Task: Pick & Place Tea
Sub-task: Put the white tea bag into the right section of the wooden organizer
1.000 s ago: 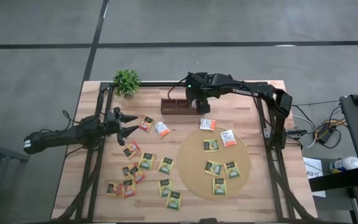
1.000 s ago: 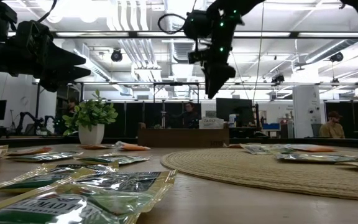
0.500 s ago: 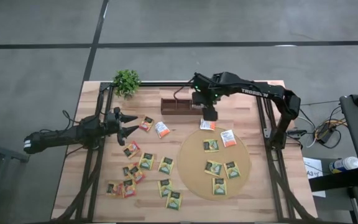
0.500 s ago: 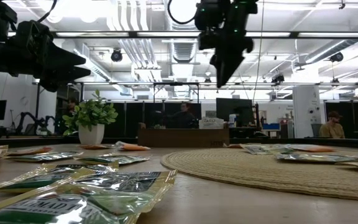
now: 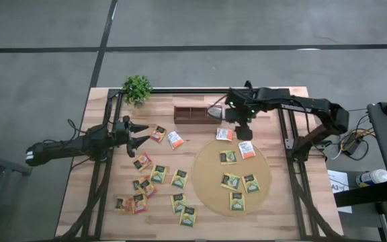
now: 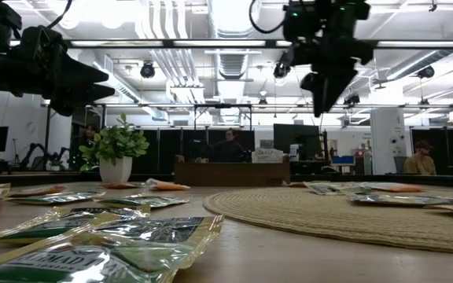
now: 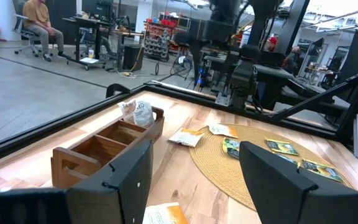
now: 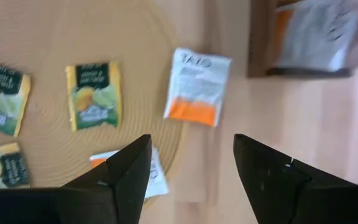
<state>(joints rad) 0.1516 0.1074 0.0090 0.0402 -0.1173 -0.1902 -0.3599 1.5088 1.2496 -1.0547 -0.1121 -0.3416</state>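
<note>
High view: right gripper [image 5: 243, 128] is seen part open and empty above the white-and-orange sachet [image 5: 224, 134] lying at the round mat [image 5: 210, 185] edge, just beside the wooden tray [image 5: 187, 114]. Other tea sachets [image 5: 158, 173] are scattered over table [image 5: 287, 202] and mat. Left gripper [image 5: 140, 132] is parked open, empty, over the table's left part.

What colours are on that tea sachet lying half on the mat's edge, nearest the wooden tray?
White with an orange band, the small flat square paper sachet; clearest in the right wrist view.
</note>
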